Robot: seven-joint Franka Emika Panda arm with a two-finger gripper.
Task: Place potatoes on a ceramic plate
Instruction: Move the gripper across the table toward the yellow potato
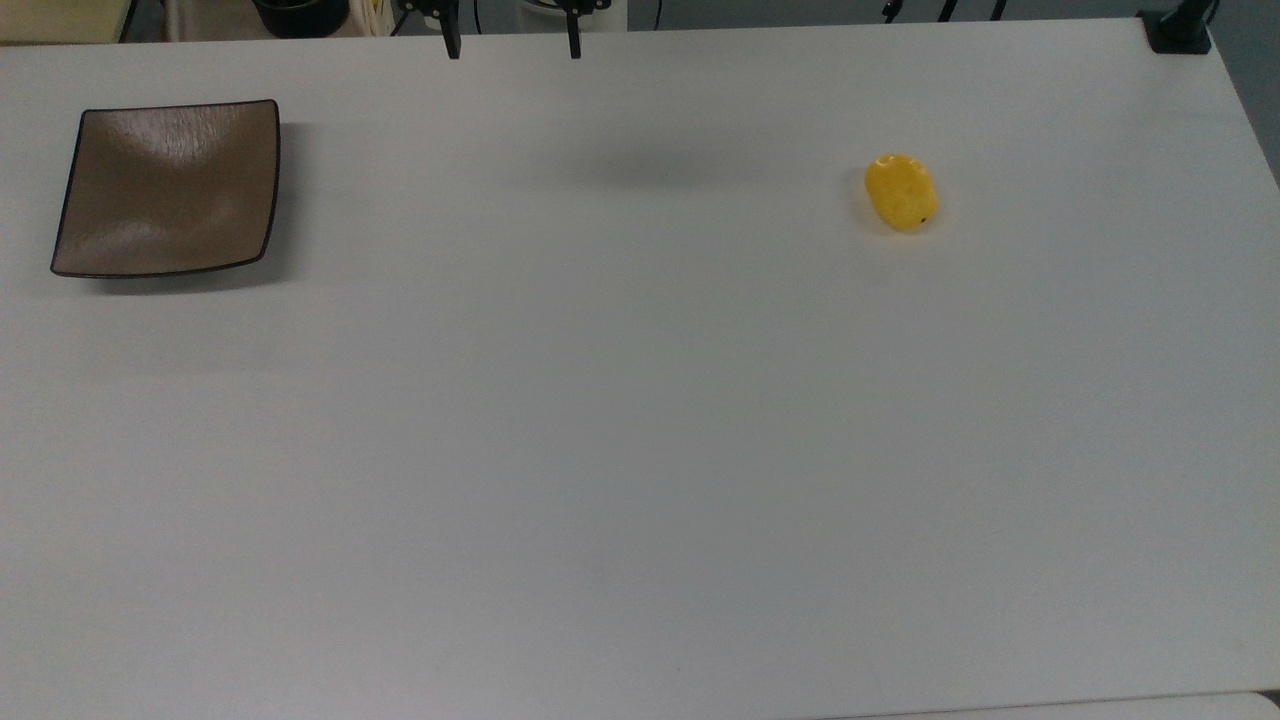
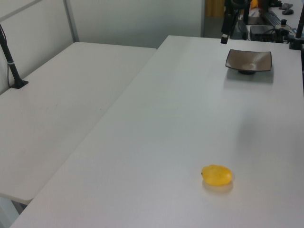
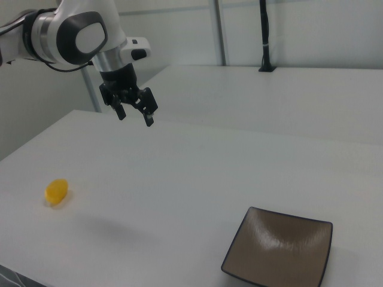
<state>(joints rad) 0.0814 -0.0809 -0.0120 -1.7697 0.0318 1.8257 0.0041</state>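
Above table (image 1: 640, 450) — gripper (image 3: 134, 113) spread wide, empty; potato (image 1: 901, 193), ceramic plate (image 1: 168, 188) well apart.

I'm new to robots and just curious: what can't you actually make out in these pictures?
- Robot arm: the top view's upper edge cuts it off, leaving the two fingertips of the open gripper.
- Potato: its underside rests hidden on the table.
- Ceramic plate: the right view's bottom edge clips its near corner.

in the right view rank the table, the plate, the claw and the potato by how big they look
1. white table, largest by far.
2. ceramic plate.
3. claw, open above the table.
4. potato, smallest.
The plate sits nearest this camera, which inflates its look; the claw looks clearly bigger than the potato.
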